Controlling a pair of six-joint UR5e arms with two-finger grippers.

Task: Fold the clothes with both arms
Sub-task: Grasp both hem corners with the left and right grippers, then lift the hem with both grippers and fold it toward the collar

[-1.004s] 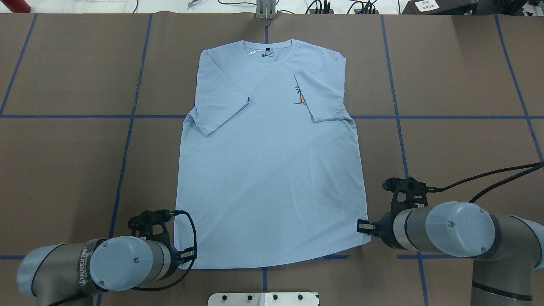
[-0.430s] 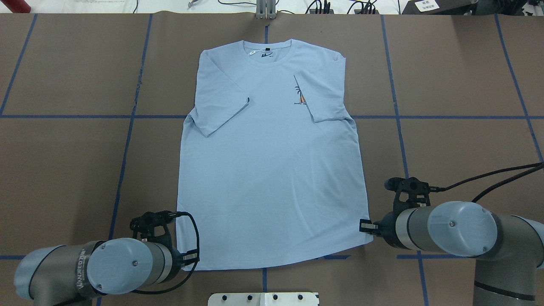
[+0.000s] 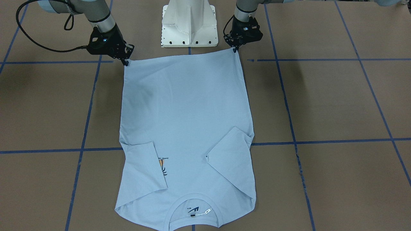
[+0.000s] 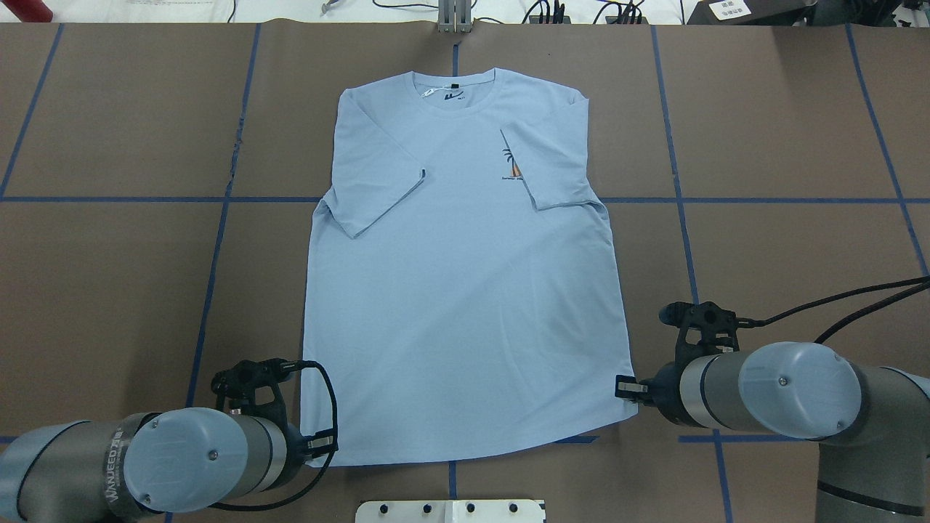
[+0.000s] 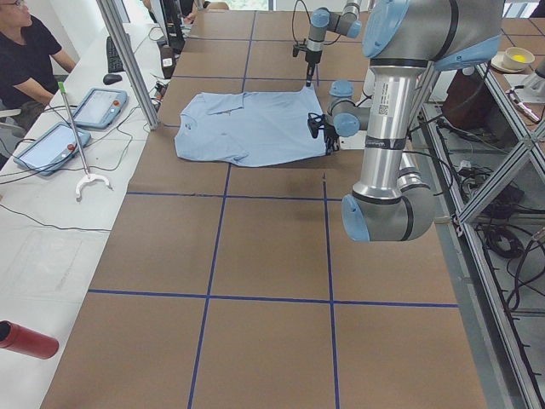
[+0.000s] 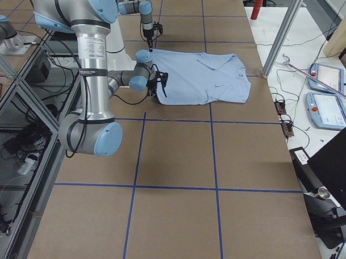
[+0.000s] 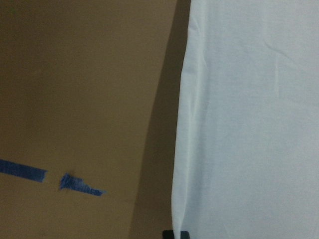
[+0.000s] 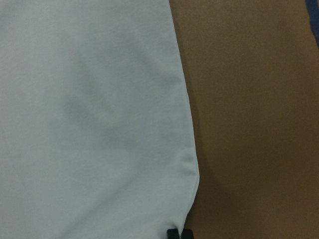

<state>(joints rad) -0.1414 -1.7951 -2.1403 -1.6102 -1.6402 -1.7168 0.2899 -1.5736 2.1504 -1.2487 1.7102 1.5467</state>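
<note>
The T-shirt [image 4: 465, 290] lies flat on the table [image 4: 763, 145], collar [image 4: 459, 110] away from me, with its 2 sleeves [image 4: 378, 181] already folded in over the chest. My left gripper [image 3: 236, 48] and right gripper [image 3: 126, 61] each pinch 1 bottom corner, fingers closed on cloth. I judge the lengthwise folds remain.

The T-shirt [image 4: 465, 305] is soft, matt light-blue cloth, smooth apart from faint creases. The tabletop [image 4: 785, 131] has a matt brown, paper-like covering crossed by strips of blue tape [image 4: 211, 283], frayed in places. The left arm [image 4: 65, 461] and right arm [image 4: 890, 410] are dull-sheened grey metal with smooth, plastic-looking light-blue joint caps [image 4: 799, 390]. The left gripper [image 3: 236, 48] and right gripper [image 3: 126, 61] are matt black; the pedestal [image 3: 188, 22] is glossy white painted metal
</note>
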